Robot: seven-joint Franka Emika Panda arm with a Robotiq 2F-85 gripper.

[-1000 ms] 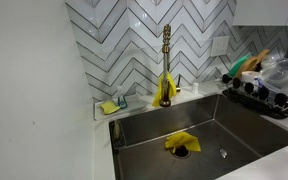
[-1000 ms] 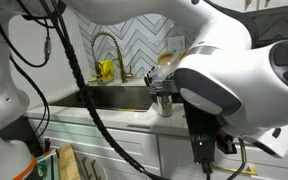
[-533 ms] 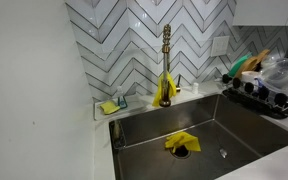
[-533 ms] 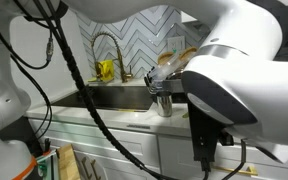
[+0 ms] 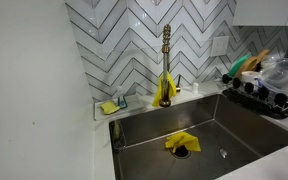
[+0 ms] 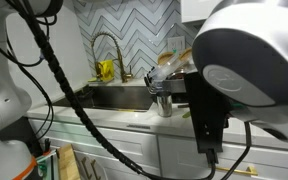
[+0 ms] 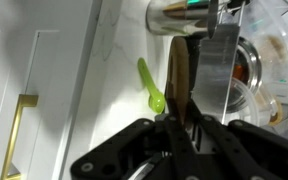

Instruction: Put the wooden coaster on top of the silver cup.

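Observation:
In the wrist view my gripper [image 7: 181, 122] is shut on the wooden coaster [image 7: 179, 75], a thin brown disc seen edge-on between the fingers. The silver cup [image 7: 180, 14] lies ahead of the coaster at the top of that view. In an exterior view the silver cup [image 6: 164, 103] stands on the white counter right of the sink. My arm fills the right of that view and hides the gripper and coaster.
A green spoon [image 7: 150, 90] lies on the counter beside the coaster. A dish rack [image 5: 267, 88] with dishes stands right of the sink [image 5: 199, 135]. A brass faucet [image 5: 166, 62] and a yellow cloth [image 5: 181, 143] are at the sink.
In the exterior view with the arm, its large white link has swung up and to the right. The sink view has not changed.

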